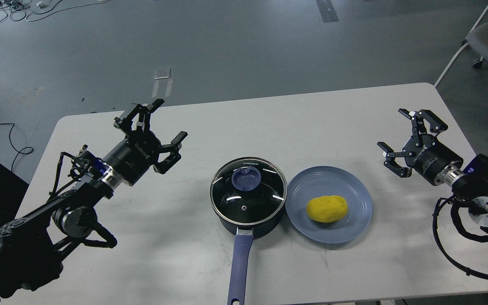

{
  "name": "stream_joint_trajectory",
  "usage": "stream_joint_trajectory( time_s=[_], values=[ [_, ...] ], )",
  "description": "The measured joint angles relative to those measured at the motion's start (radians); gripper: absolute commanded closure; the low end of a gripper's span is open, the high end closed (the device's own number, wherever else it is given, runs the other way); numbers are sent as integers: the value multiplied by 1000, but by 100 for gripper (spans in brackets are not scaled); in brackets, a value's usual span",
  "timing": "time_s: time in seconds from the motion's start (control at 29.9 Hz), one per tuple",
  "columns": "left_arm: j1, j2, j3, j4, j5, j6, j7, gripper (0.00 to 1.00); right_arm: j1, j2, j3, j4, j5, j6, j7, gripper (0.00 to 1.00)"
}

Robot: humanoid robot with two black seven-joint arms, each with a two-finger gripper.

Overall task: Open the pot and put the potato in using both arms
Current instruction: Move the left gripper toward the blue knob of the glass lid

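Note:
The dark navy pot [248, 203] stands mid-table with its glass lid [248, 195] on and the blue knob [246, 178] toward the far side. Its blue-purple handle [239, 271] points at the near edge. The yellow potato [327, 209] lies on a flat blue plate [354, 212] right of the pot. My left gripper [153, 127] is open and empty, raised above the table well left of the pot. My right gripper [411, 133] is open and empty, raised right of the plate.
The white table [311, 123] ends just below the pot handle. A chair [487, 40] stands on the grey floor at the far right. Cables lie on the floor at the far left.

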Motion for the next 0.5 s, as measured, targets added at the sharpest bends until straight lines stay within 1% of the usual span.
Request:
stream_joint_trajectory(
  time_s=[0.1,0.2,0.3,0.5],
  values=[
    [-27,20,-23,35,24,-4,0,2,1,-2,0,1,-1,0,0,0],
    [-92,47,-30,19,108,-5,0,2,2,-3,-2,1,-1,0,0,0],
    [-151,92,-33,-62,229,-5,0,2,3,-3,-2,1,-2,0,0,0],
    [-218,197,-44,-301,584,-5,0,2,8,2,-2,0,-3,0,0,0]
  ],
)
